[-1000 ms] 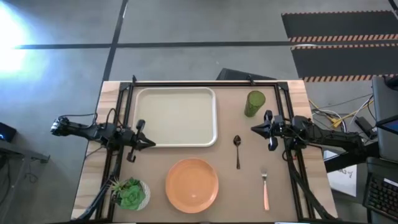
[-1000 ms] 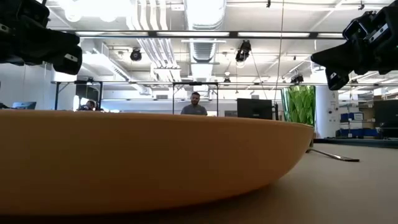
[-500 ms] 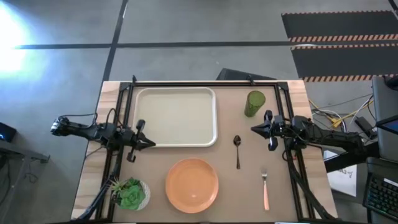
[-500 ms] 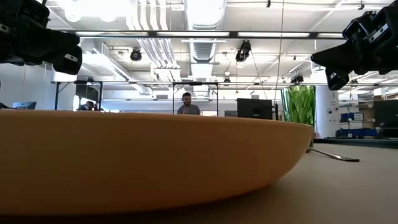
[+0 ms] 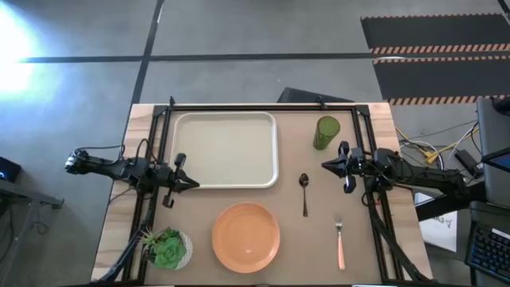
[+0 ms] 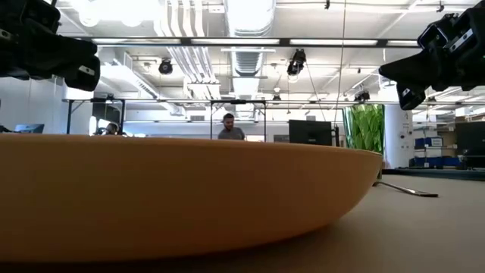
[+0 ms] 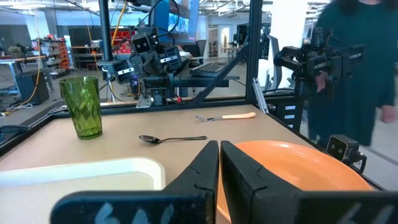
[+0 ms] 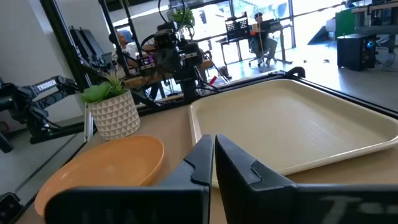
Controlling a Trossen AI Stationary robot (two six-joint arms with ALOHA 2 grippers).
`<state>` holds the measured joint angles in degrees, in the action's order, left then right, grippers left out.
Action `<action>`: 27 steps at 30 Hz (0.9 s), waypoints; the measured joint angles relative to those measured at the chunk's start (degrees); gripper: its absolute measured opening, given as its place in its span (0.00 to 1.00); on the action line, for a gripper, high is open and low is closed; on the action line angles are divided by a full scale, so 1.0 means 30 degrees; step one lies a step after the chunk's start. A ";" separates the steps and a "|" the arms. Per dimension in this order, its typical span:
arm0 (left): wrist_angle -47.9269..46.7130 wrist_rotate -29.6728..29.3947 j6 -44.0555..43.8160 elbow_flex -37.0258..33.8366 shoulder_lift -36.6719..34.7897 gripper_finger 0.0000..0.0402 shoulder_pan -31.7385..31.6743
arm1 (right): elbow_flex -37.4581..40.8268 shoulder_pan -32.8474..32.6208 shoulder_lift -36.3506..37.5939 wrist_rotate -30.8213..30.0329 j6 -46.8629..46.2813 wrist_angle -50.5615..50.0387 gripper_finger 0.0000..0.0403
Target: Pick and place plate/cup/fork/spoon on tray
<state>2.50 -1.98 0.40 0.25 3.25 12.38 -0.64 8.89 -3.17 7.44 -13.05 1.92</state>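
Observation:
The cream tray (image 5: 225, 150) lies flat at the table's far left. The orange plate (image 5: 245, 237) rests near the front edge. To the tray's right stands the green cup (image 5: 326, 132). The dark spoon (image 5: 304, 194) and the pink-handled fork (image 5: 340, 243) lie right of the plate. My left gripper (image 5: 194, 182) hovers shut by the tray's near left corner, pointing level toward the right. My right gripper (image 5: 325, 165) hovers shut just near of the cup, pointing level toward the left. Both touch nothing.
A leafy plant in a white patterned bowl (image 5: 166, 249) stands at the near left corner. A black frame (image 5: 263, 106) runs along the table's far and side edges. Beyond the table, a person (image 6: 229, 127) is in the room.

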 joint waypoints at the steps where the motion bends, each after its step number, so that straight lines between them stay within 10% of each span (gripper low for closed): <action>1: 0.0000 0.0000 0.0000 0.0000 0.0004 0.00 0.0006 | 0.0000 0.0000 0.0000 0.0000 -0.0003 0.0000 0.02; 27: 0.0000 0.0002 -0.0002 0.0000 0.0002 0.00 0.0006 | 0.0003 -0.0003 0.0000 -0.3737 -0.3618 0.0896 0.02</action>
<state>2.50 -1.97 0.40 0.25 3.25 12.40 -0.63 8.88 -3.17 -3.77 -23.90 4.61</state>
